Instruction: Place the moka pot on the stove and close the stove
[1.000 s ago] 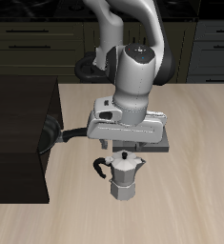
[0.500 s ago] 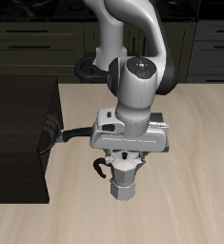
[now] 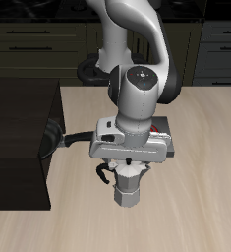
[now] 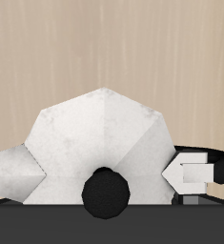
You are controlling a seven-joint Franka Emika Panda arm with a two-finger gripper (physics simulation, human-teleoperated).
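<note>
The silver faceted moka pot (image 3: pixel 128 187) stands upright on the wooden table. My gripper (image 3: pixel 128 165) hangs straight down onto the pot's top, and its wide hand covers the back of the lid. The fingers are hidden, so their state does not show. In the wrist view the pot's lid (image 4: pixel 99 133) is very close, with its black knob (image 4: pixel 106 192) and black side handle (image 4: pixel 207 172). Only a grey edge of the stove (image 3: pixel 167 131) and part of its red coil show, just behind the hand; the knob is covered.
A large black box (image 3: pixel 19 138) stands beside the pot. A black frying pan handle (image 3: pixel 66 139) sticks out between the box and my gripper. A dark round object (image 3: pixel 87 69) sits farther back by the robot's base.
My gripper has come down from above the stove onto the moka pot and now is at its lid. The pot has stayed in place.
</note>
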